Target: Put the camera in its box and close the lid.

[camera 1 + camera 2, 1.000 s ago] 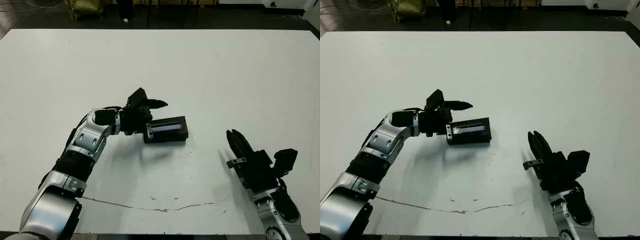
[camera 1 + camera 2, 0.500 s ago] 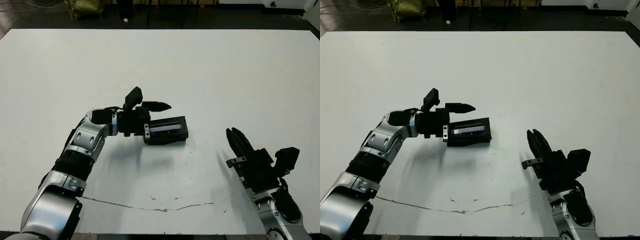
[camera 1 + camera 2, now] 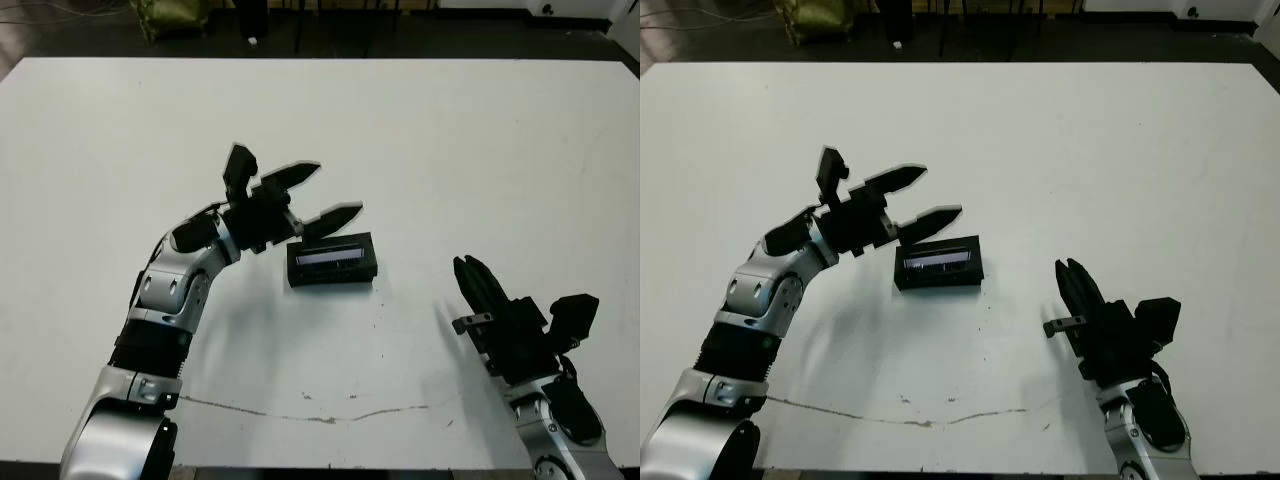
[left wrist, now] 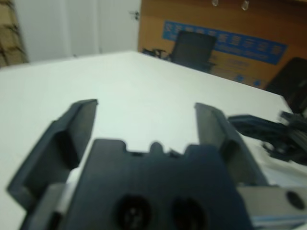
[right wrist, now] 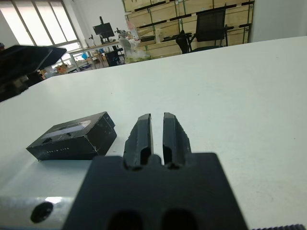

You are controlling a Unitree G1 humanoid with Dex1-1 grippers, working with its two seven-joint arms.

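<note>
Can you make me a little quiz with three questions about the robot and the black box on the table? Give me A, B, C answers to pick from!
1. Where is the black box with the lid?
A. In the middle of the white table
B. Hanging off the table's far edge
C. Held up in the air

2. How many robot hands can you see?
A. One
B. Two
C. Three

3. What are the left hand's fingers doing?
A. Squeezing the box
B. Pressed together
C. Spread open above the table

Answers:
1. A, the box sits on the table between the two arms.
2. B, the left hand is up beside the box and the right hand is low near the front edge.
3. C, there is a clear gap between its two black fingers and nothing is in it, while the right hand's fingers are together.
</note>
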